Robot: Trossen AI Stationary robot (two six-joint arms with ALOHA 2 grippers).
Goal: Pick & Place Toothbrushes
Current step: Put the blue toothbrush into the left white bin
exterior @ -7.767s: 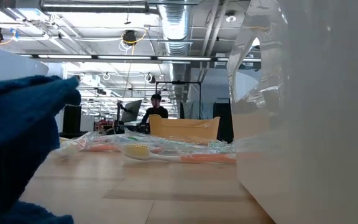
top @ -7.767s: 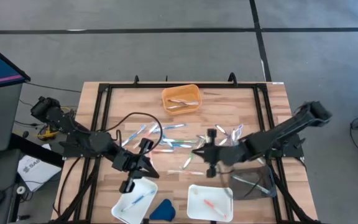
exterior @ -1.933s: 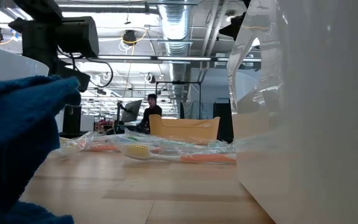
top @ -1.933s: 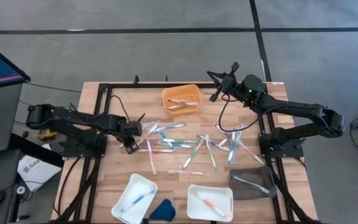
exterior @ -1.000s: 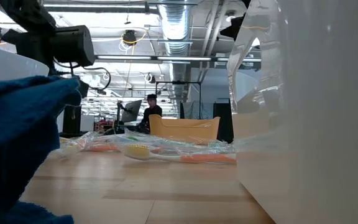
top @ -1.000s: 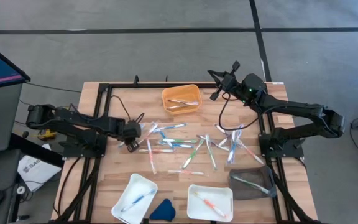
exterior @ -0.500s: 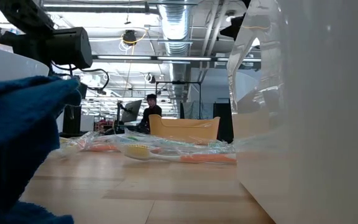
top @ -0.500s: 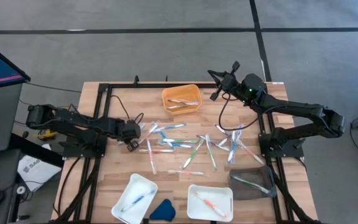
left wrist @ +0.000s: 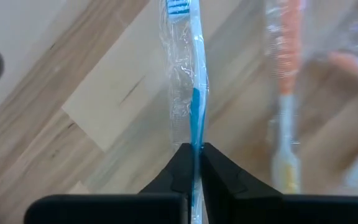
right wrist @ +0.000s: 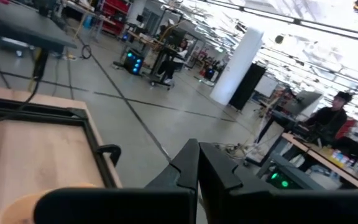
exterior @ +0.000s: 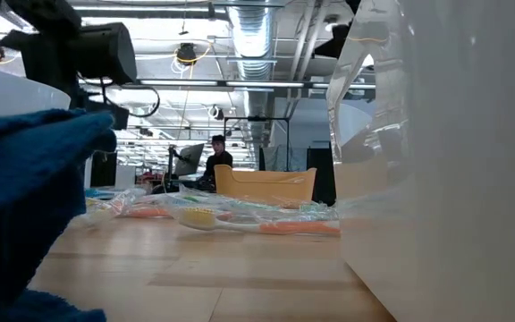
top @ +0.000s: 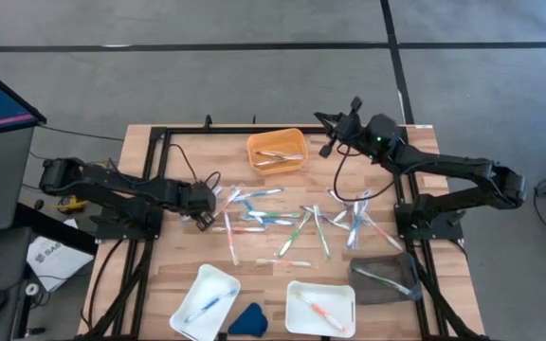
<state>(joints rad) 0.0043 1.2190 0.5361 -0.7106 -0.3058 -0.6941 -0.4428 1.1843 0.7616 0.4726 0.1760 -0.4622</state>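
Wooden table (top: 254,270): left hand (left wrist: 196,155) low, clamping blue toothbrush (left wrist: 188,81).

My left gripper (top: 209,206) low at the left edge of the scattered toothbrushes (top: 282,220), my right gripper (top: 328,125) raised beside the orange tray (top: 275,150), two white trays (top: 206,294) and a blue wedge (top: 248,319) along the table's (top: 254,265) near edge.

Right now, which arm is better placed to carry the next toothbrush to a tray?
Left. Its tool is shut on a blue toothbrush at the pile's edge; the right tool is shut, empty, raised at the table's far edge.
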